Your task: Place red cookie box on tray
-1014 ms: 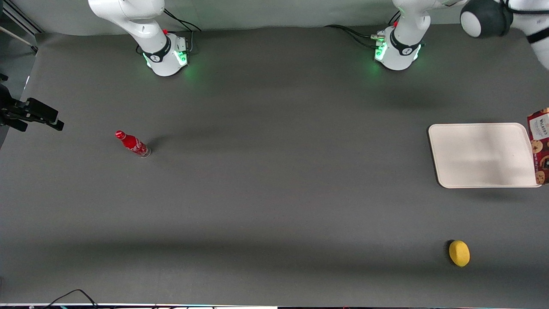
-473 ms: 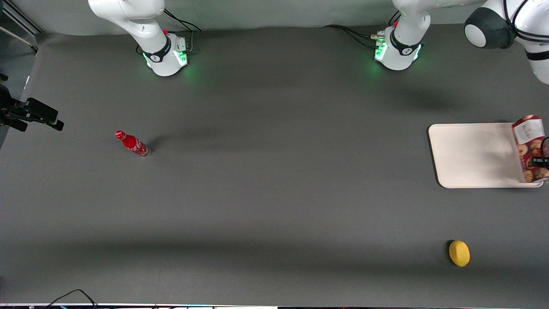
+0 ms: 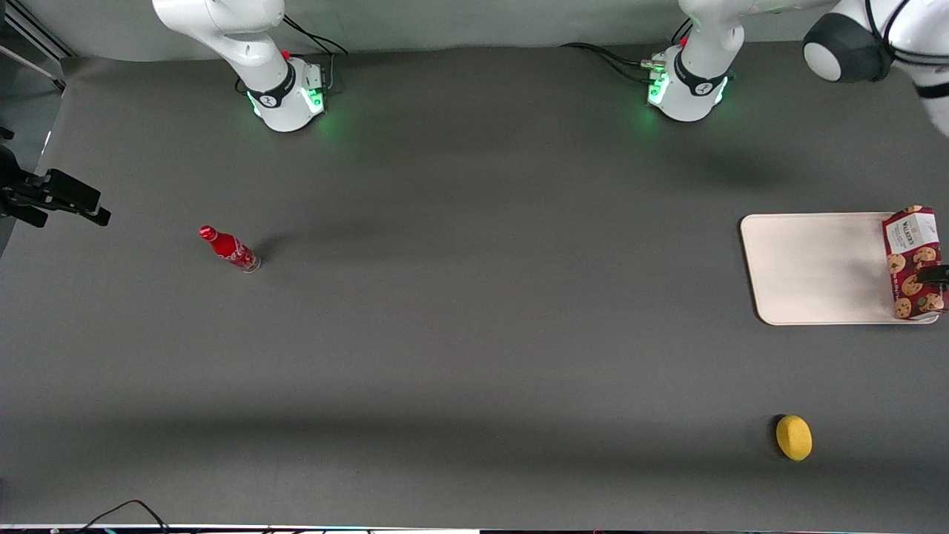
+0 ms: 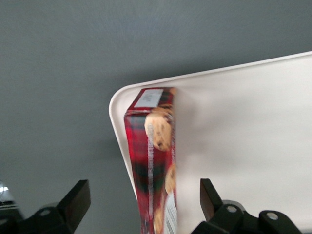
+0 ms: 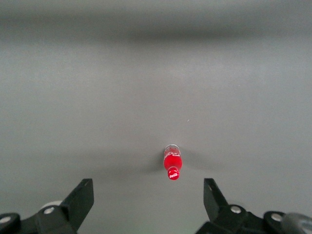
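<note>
The red cookie box (image 3: 910, 261) lies on the tray (image 3: 815, 267), along the tray's end toward the working arm, with its white label end farthest from the front camera. In the left wrist view the cookie box (image 4: 151, 156) sits just inside the tray's rim (image 4: 117, 131), a little blurred. My gripper (image 4: 145, 185) is open right above it. One finger is on each side of the box, with a clear gap to each. Only a dark bit of the gripper shows in the front view, at the box's outer edge.
A yellow lemon-like object (image 3: 793, 437) lies nearer the front camera than the tray. A small red bottle (image 3: 230, 249) stands toward the parked arm's end of the table. The parked arm's black gripper juts in at that end.
The cookie box came in from past the tray's outer edge, tilted in my grip, and now rests on the tray. My fingers have opened off it.
</note>
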Robot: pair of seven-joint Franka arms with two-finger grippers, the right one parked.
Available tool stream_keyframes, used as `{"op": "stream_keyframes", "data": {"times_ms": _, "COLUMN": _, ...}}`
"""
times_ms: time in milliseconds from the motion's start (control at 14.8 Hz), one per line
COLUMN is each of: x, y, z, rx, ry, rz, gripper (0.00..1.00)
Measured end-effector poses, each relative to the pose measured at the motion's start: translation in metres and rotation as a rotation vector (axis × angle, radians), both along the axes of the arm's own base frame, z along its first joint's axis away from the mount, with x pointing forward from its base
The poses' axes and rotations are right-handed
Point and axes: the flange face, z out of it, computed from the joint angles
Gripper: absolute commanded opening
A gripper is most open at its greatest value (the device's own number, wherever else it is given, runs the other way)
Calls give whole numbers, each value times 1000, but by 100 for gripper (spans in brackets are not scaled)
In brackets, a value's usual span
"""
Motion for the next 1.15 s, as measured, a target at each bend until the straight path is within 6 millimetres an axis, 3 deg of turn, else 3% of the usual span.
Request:
{"op": "stream_keyframes", "data": {"times_ms": 135, "x": 11, "y": -15, "z": 71, "rx": -42, "ry": -27, "rz": -6, "gripper": 100}}
{"op": "stream_keyframes", "data": {"times_ms": 270, "x": 16, "y": -45, "z": 153, "rx": -86, "ry": -84, "rz": 14, "gripper": 100}}
{"op": "stream_keyframes", "data": {"times_ms": 473, "x": 13, "y": -124, "z": 261, "rx": -168, "ry": -117, "rz": 102, "gripper": 100}}
{"op": "stream_keyframes", "data": {"times_ms": 608, "x": 9, "y": -189, "z": 308, "rx": -185, "ry": -94, "rz": 166, "gripper": 100}}
{"op": "stream_keyframes", "data": {"times_ms": 743, "x": 3, "y": -266, "z": 338, "rx": -148, "ry": -62, "rz": 176, "gripper": 100}}
{"op": "stream_keyframes", "data": {"times_ms": 878, "x": -8, "y": -332, "z": 349, "rx": -124, "ry": -51, "rz": 178, "gripper": 100}}
{"op": "stream_keyframes", "data": {"times_ms": 1014, "x": -23, "y": -369, "z": 340, "rx": -122, "ry": -54, "rz": 179, "gripper": 100}}
{"op": "stream_keyframes", "data": {"times_ms": 1149, "x": -40, "y": -382, "z": 329, "rx": -122, "ry": -51, "rz": 168, "gripper": 100}}
